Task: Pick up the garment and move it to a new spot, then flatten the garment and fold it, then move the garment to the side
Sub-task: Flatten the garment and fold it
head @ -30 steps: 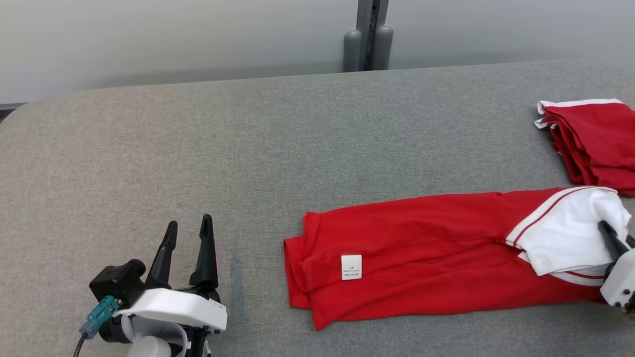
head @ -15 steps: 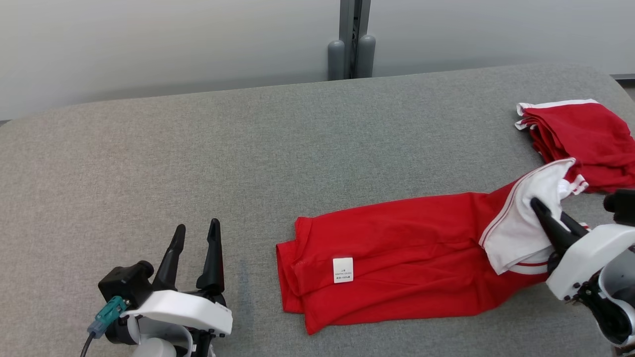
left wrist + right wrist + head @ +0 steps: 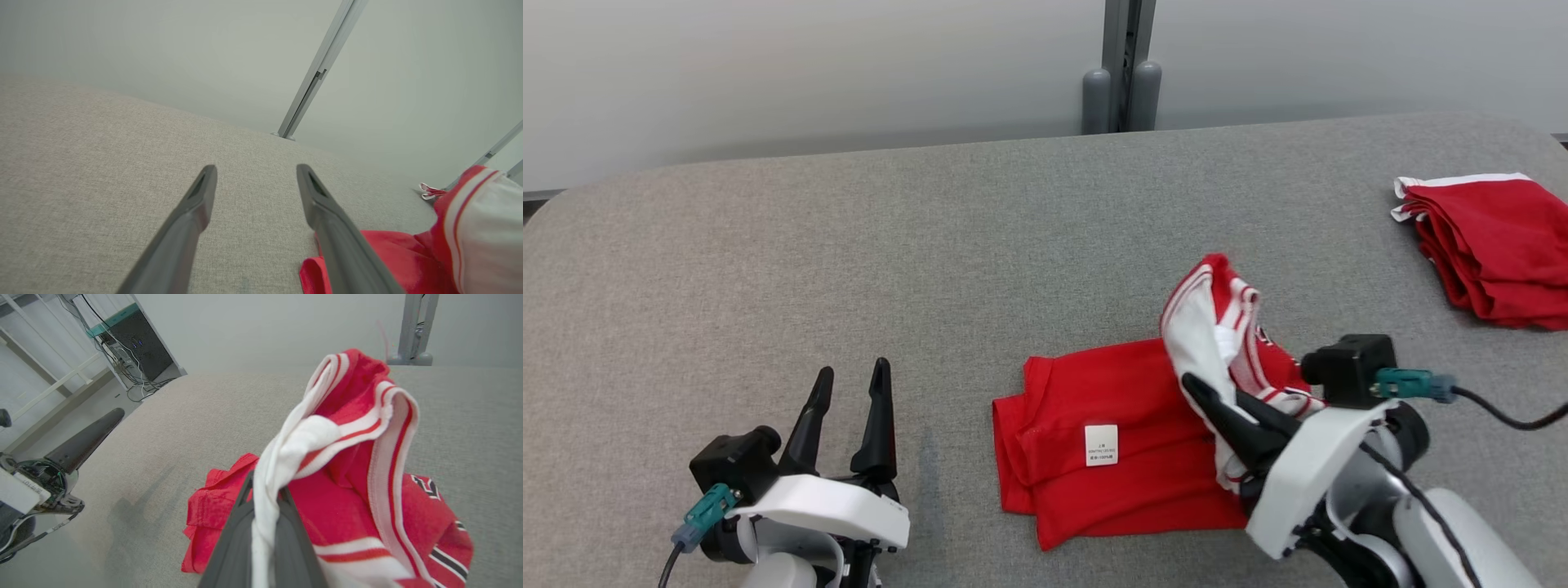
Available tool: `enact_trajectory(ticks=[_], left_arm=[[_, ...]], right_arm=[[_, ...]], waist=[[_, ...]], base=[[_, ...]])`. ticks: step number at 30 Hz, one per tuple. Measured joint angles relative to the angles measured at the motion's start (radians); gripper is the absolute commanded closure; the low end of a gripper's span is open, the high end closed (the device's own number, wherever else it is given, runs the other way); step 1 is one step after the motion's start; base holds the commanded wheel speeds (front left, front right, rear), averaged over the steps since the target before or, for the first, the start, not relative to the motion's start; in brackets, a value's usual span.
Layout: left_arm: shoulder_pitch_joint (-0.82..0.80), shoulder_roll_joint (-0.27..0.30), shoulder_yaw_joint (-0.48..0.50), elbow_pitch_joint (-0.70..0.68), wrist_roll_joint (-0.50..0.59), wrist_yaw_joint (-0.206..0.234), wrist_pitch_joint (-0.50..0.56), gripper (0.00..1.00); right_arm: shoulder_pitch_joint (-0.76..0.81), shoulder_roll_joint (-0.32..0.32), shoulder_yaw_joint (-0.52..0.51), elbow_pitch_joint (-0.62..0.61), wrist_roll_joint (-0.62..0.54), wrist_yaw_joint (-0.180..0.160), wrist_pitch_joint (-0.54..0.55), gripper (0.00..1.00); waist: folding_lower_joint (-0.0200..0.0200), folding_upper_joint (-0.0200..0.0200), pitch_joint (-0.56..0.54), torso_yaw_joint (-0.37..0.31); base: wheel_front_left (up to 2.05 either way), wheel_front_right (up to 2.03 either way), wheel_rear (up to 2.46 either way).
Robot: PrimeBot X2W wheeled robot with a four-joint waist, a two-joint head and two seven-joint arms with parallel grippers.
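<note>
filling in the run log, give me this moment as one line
step: fold | right gripper: shut on garment end, raised over its middle | left gripper: open, empty, left of garment | folded pile: far right

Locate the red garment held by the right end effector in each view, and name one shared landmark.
Head view: garment lower centre-right, one end raised.
Left wrist view: garment, lower right corner.
Right wrist view: garment, centre to lower right.
Shared landmark: upright grey post.
</note>
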Motion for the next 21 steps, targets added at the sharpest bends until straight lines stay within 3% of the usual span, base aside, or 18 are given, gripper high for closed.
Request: enact_trajectory(ticks=[8, 16, 18, 19, 20, 21], left_arm=[[-0.016, -0.005, -0.009, 0.008, 0.000, -0.003, 0.000, 0.00], [-0.031, -0.013, -0.016, 0.020, 0.000, -0.010, -0.001, 0.00], [-0.031, -0.015, -0.017, 0.024, 0.000, -0.013, -0.002, 0.00], [-0.031, -0.016, -0.017, 0.025, 0.000, -0.014, -0.002, 0.00], [-0.031, -0.016, -0.017, 0.026, 0.000, -0.015, -0.002, 0.00], [-0.031, -0.017, -0.017, 0.027, 0.000, -0.015, -0.002, 0.00]], right_arm=[[-0.102, 0.113, 0.149, 0.144, -0.034, 0.000, -0.050, 1.00], [-0.174, 0.164, 0.225, 0.313, -0.024, 0.000, -0.107, 1.00], [-0.185, 0.171, 0.236, 0.345, -0.022, 0.000, -0.118, 0.56], [-0.191, 0.174, 0.240, 0.355, -0.015, 0.000, -0.125, 0.14], [-0.196, 0.176, 0.245, 0.361, -0.008, 0.000, -0.132, 0.00], [-0.201, 0.178, 0.253, 0.364, -0.004, 0.000, -0.135, 0.00]], waist=[[0.0000, 0.0000, 0.005, 0.024], [0.0000, 0.0000, 0.012, 0.056], [0.0000, 0.0000, 0.012, 0.060], [0.0001, 0.0000, 0.012, 0.062], [0.0000, 0.0000, 0.011, 0.063], [0.0000, 0.0000, 0.011, 0.063]], base=[[0.00, 0.00, 0.00], [0.00, 0.00, 0.00], [0.00, 0.00, 0.00], [0.00, 0.00, 0.00], [0.00, 0.00, 0.00], [0.00, 0.00, 0.00]])
